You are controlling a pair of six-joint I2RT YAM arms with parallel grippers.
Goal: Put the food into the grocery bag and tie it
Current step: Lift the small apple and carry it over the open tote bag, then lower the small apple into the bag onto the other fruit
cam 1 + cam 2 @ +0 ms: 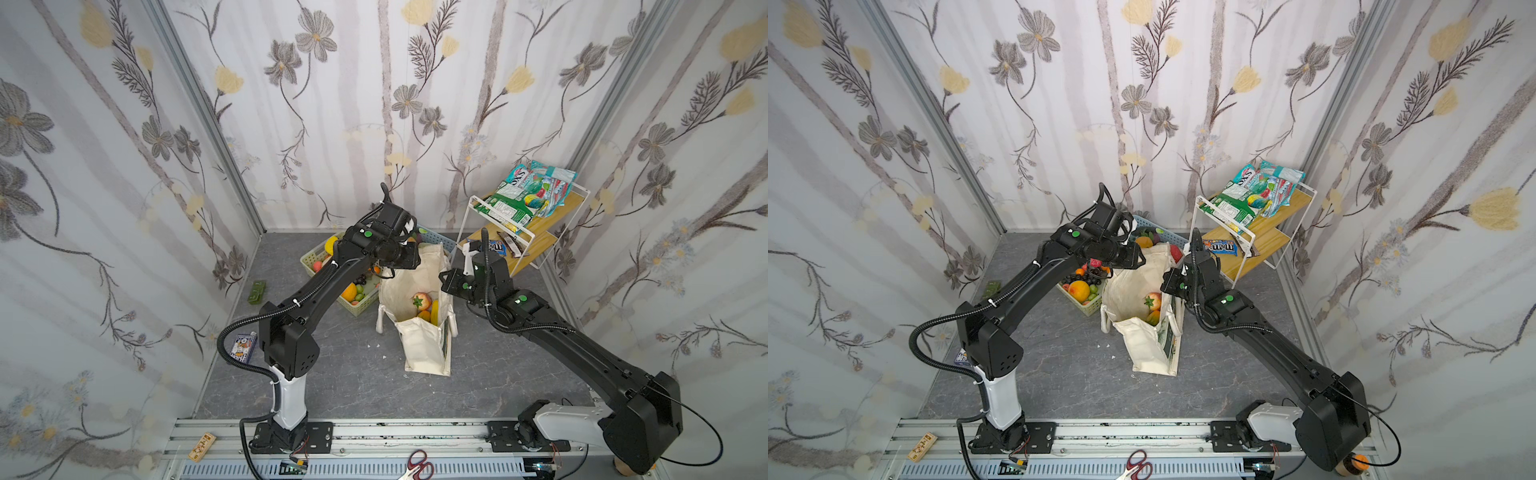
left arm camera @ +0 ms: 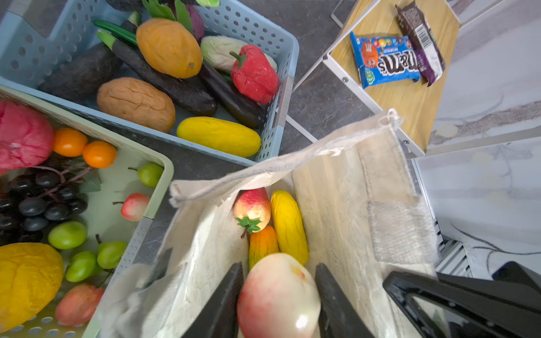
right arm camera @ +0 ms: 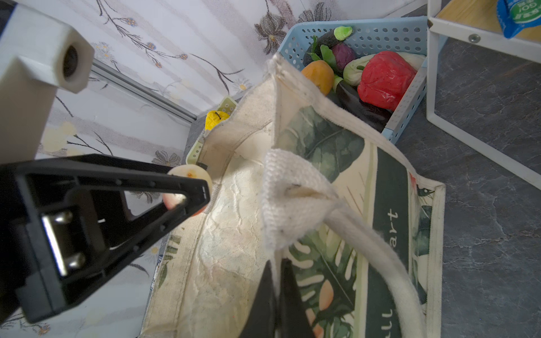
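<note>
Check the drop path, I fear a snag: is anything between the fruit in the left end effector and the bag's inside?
Nothing visible. The left end effector holds the peach over the open mouth of the bag, which the right end effector pinches open by the rim. Only the packed fruit lies below.

Left arm [image 1: 316,291] reaches forward and inward, wrist bent down; left end effector [image 2: 279,272] part-open, fingers [image 2: 228,301] clamped on a pale pink fruit [image 2: 278,304]. Right arm [image 1: 582,345] stretches in from the right, wrist low; right end effector [image 3: 276,278] fully closed, pinching the grocery bag [image 3: 322,140] rim. The two end effectors sit near each other, not touching
</note>
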